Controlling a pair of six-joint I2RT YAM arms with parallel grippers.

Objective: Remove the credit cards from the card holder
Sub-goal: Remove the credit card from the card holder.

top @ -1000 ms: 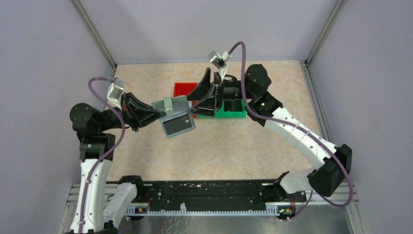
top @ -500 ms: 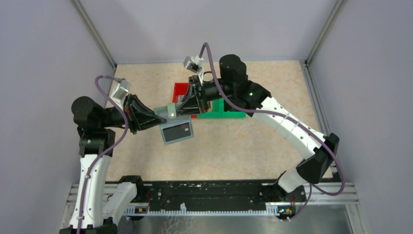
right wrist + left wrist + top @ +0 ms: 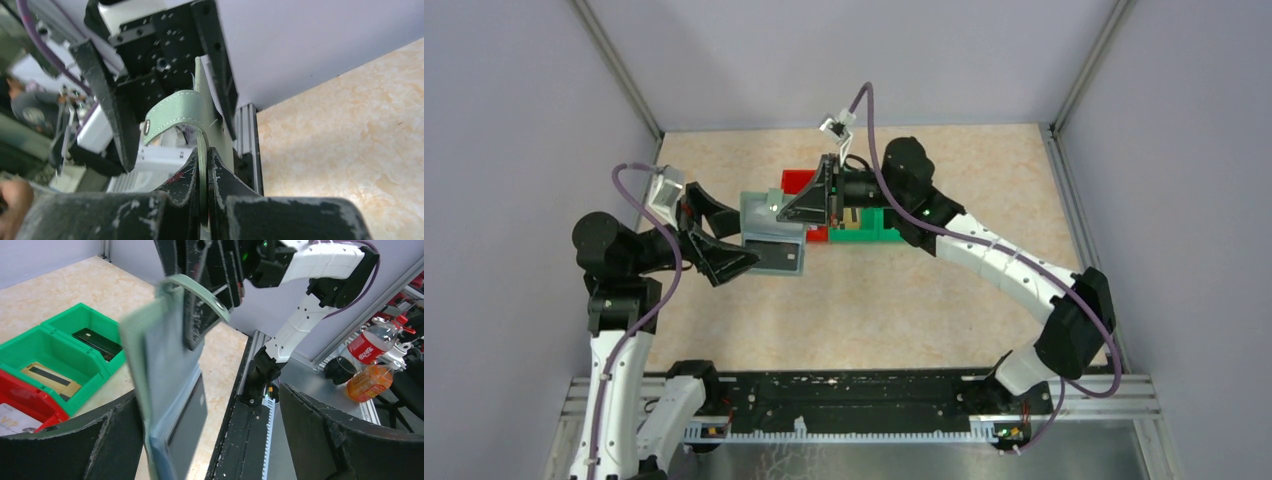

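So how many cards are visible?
4: black card in the card holder, dark card and tan card in the green bin, white card in the red bin. Others may be hidden.

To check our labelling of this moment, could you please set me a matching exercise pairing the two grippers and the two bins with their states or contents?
Things:
1 left gripper
2 right gripper
3 green bin
4 red bin

States:
A holds a white card
B jaws shut on the card holder
C jaws wide open
D holds a dark card and a tan card

Pairs: 1-C, 2-B, 3-D, 4-A.
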